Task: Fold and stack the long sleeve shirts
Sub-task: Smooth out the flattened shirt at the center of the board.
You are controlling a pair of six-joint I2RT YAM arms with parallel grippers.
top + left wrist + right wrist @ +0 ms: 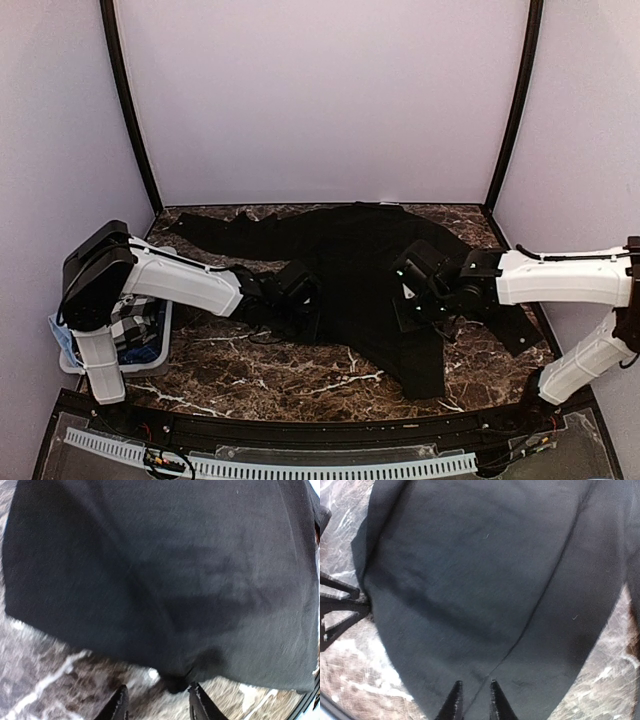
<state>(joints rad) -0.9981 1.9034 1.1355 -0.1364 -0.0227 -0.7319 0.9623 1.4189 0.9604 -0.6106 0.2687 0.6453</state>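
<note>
Basket: a white basket (150,366) sits at the far left of the counter (300,375), beside the left arm's base, with some cloth in it.
Left gripper: the left gripper (159,707) is low at the shirt's left edge, fingers spread with nothing between them; the hem lies just ahead of the tips.
Shirt: one black long sleeve shirt (360,260) lies spread across the middle of the counter, a sleeve trailing toward the back left.
Right gripper: the right gripper (474,702) hangs over the shirt's right half, fingers barely parted along a seam. I cannot tell whether any cloth is caught between them.
Handling: likely light, limp and floppy. It will sag and drag rather than hold a shape, and it may slide on the smooth stone.
Where to hold: pinch at a hem, seam or sleeve edge, where the layers are thicker.
Top view: shows the whole outline and both arms.
Wrist views: show fingertip gaps and creases that black cloth hides from above.
</note>
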